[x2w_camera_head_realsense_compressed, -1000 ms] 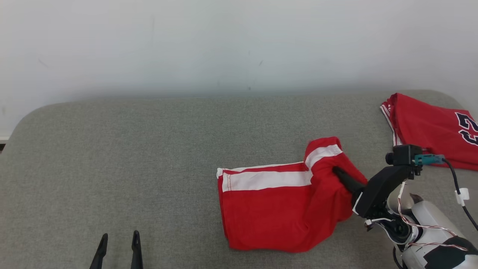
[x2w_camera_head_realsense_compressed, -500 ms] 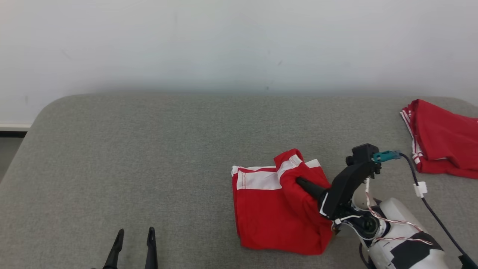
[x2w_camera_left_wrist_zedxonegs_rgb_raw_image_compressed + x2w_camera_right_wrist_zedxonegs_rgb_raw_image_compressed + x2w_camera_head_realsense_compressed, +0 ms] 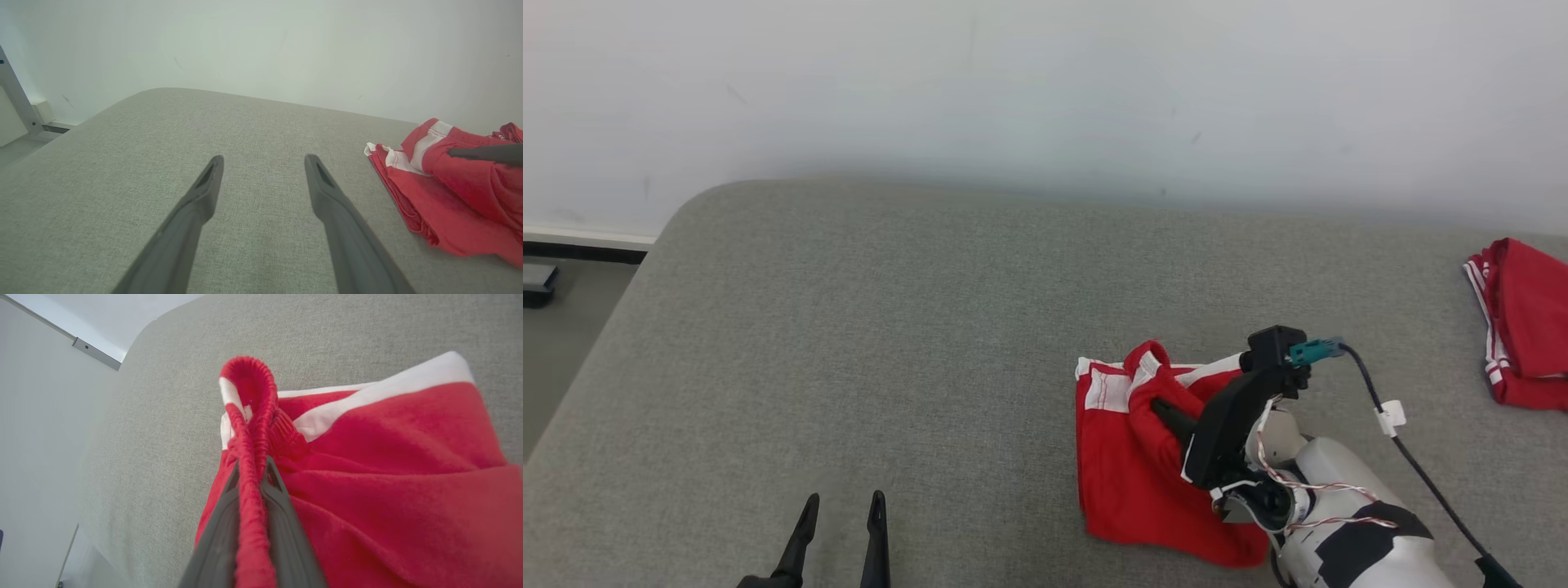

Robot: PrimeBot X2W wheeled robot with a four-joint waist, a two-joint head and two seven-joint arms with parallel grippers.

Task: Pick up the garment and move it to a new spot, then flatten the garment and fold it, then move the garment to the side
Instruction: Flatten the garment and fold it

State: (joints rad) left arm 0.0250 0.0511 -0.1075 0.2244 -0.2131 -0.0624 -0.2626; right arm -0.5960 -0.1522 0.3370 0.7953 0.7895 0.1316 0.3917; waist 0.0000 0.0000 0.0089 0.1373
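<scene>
The garment (image 3: 1123,482) is a pair of red shorts with white stripes, lying on the grey padded surface (image 3: 890,327) right of centre. My right gripper (image 3: 1158,406) is shut on its red elastic waistband, holding that edge lifted and drawn over the rest of the cloth. In the right wrist view the waistband (image 3: 249,416) is pinched between the fingers of the right gripper (image 3: 253,467) and loops up past the tips. My left gripper (image 3: 843,506) stands open near the front edge, well left of the garment (image 3: 449,204), with nothing between its fingers (image 3: 208,183).
A second red garment (image 3: 1523,327) with white trim lies at the far right edge. A white wall (image 3: 1045,82) rises behind the surface. The surface's rounded left corner (image 3: 678,220) drops to the floor, where a dark object (image 3: 535,282) sits.
The head camera has turned leftward. My right gripper has carried the garment's right edge leftward over the rest, so the cloth is more bunched and narrower. The left gripper stays open.
</scene>
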